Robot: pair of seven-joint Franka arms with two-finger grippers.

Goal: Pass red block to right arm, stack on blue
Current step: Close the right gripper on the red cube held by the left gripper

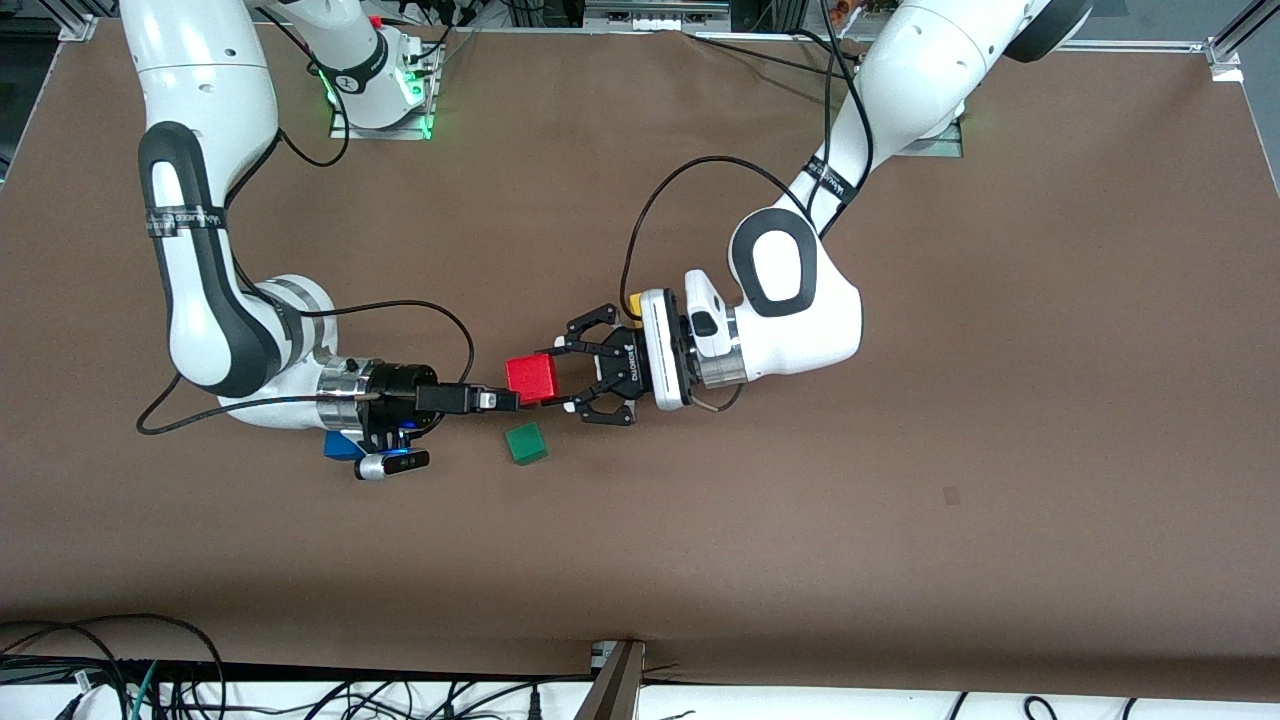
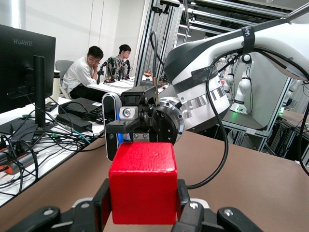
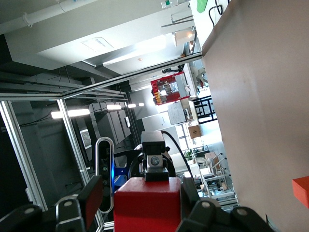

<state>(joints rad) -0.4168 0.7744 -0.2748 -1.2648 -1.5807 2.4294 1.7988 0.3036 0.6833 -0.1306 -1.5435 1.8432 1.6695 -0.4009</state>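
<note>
My left gripper is shut on the red block, holding it off the table by two opposite sides; in the left wrist view the red block sits tight between the pads of my left gripper. The right arm's gripper meets the block head-on, turned on edge. In the right wrist view the right gripper stands open around the red block, one pad clearly apart from it. The blue cube lies on the table under the right arm's wrist, mostly hidden.
A green cube lies on the table, toward the left arm's end from the blue cube. An orange cube peeks out beside the left arm's wrist and shows as the orange cube in the right wrist view. Cables trail from both wrists.
</note>
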